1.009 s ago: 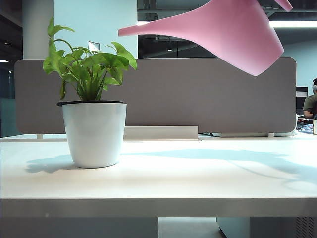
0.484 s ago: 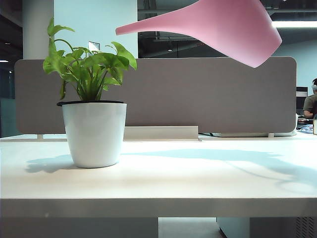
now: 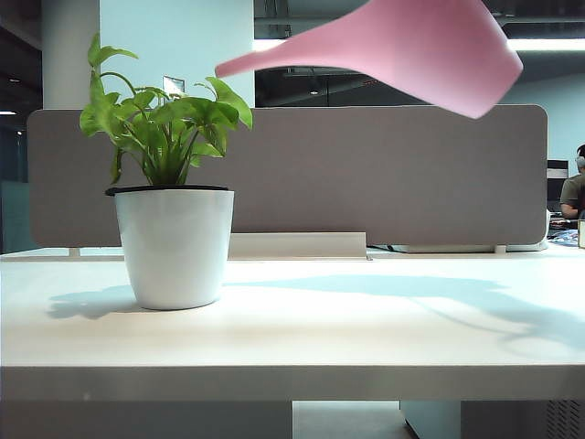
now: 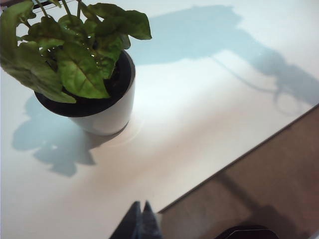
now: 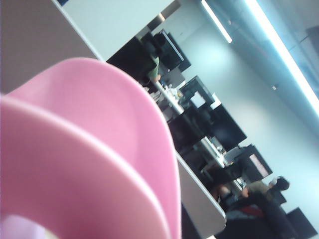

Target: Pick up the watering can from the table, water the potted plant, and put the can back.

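The pink watering can [image 3: 430, 50] hangs high above the table [image 3: 366, 320], tipped so that its long spout [image 3: 274, 57] slopes down to the left. The spout tip ends just above and right of the potted plant [image 3: 164, 128], green leaves in a white pot [image 3: 174, 242]. The can [image 5: 99, 149] fills the right wrist view and hides my right gripper's fingers, which carry it. My left gripper [image 4: 142, 206] hovers shut and empty near the table's front edge, with the potted plant [image 4: 75, 55] beyond it. Neither gripper shows in the exterior view.
A grey partition [image 3: 366, 174] runs along the back of the table. The can's shadow [image 4: 199, 30] falls on the tabletop to the right of the pot. A dark floor [image 4: 269, 179] lies past the table edge. Office desks and a seated person [image 3: 574, 187] are behind.
The can has tipped further: its spout tip has dropped a little toward the plant and its base has risen. The left gripper and the pot have stayed put.
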`<state>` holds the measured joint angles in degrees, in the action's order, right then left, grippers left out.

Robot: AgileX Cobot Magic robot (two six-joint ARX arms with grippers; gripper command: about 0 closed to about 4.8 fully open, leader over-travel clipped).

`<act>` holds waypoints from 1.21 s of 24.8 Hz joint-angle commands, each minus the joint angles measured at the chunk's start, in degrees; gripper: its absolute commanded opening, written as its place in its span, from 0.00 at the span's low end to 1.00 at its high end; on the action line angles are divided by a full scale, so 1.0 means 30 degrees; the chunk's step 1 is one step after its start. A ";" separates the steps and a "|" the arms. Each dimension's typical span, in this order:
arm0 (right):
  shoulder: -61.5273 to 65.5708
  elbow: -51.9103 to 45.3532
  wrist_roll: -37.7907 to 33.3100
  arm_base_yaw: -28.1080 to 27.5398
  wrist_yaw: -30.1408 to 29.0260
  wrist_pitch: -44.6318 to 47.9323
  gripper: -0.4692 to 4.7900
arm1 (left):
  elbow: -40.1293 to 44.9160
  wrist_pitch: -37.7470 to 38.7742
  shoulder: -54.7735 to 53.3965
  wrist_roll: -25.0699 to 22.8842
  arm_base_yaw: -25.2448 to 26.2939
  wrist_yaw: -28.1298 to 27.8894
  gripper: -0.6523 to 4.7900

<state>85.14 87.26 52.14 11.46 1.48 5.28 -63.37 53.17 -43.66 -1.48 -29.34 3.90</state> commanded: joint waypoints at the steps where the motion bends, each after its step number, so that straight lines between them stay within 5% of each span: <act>1: -0.0335 0.0729 -0.0051 0.0233 -0.0058 0.1712 0.08 | -0.0058 -0.0175 0.0029 0.0000 0.0029 0.0051 0.11; 30: -0.0335 0.0758 0.3293 0.1399 -0.0051 0.2040 0.08 | -0.0058 -0.0175 0.0029 0.0000 0.0029 0.0051 0.11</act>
<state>85.01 88.53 62.06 15.49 1.28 6.13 -63.37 53.17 -43.66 -1.48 -29.34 3.90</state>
